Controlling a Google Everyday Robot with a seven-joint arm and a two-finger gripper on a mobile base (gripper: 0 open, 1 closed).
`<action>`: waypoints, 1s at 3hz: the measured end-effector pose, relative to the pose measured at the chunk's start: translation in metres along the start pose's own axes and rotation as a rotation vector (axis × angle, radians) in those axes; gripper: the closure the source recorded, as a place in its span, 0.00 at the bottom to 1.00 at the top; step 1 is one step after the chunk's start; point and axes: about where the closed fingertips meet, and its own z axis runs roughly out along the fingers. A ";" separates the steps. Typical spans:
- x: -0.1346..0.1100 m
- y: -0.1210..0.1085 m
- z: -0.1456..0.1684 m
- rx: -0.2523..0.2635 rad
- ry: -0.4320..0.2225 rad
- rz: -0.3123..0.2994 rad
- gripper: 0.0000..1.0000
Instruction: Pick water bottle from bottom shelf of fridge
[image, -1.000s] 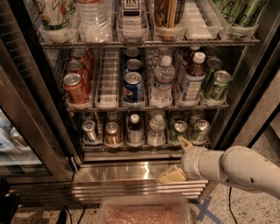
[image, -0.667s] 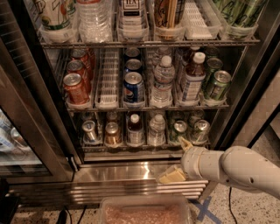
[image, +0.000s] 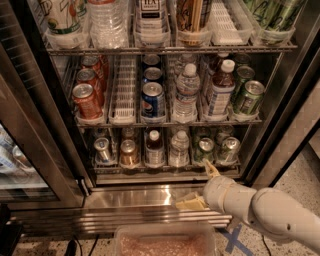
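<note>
Camera view looks down into the open fridge (image: 282, 95). Nearest the lens, at the bottom edge, sits a clear plastic bin (image: 165, 241) with pinkish contents, and a blue tape cross (image: 233, 241) marks the speckled floor to its right.

Just beyond the bin, the white arm (image: 270, 212) reaches in from the lower right. The gripper (image: 192, 184) hangs in front of the fridge's shiny slatted steel base (image: 130, 200), below the bottom shelf (image: 165, 167) and right of its centre. Its jaws are spread wide. One pale finger points up towards the shelf's front edge, the other points left across the steel, and nothing is between them.

Behind the gripper, the bottom shelf holds a front row in clear lane trays. From left to right stand a silver can (image: 102, 149), a copper-coloured can (image: 128, 153), a white-capped bottle of dark liquid (image: 154, 148), the water bottle (image: 179, 148), a green can (image: 204, 150) and another can (image: 228, 148). The water bottle stands upright in its lane, just up and left of the raised finger and apart from it.

On the rack above are red cans (image: 86, 100), a Pepsi can (image: 152, 99), a larger clear bottle (image: 187, 92), a labelled bottle (image: 220, 92) and green cans (image: 248, 96). The top rack (image: 170, 49) carries bottle and can bases, cut off by the frame.
</note>
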 end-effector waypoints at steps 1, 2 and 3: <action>-0.008 -0.006 0.012 0.079 -0.114 0.019 0.00; -0.019 -0.010 0.021 0.130 -0.200 0.025 0.04; -0.024 -0.014 0.030 0.173 -0.247 0.039 0.15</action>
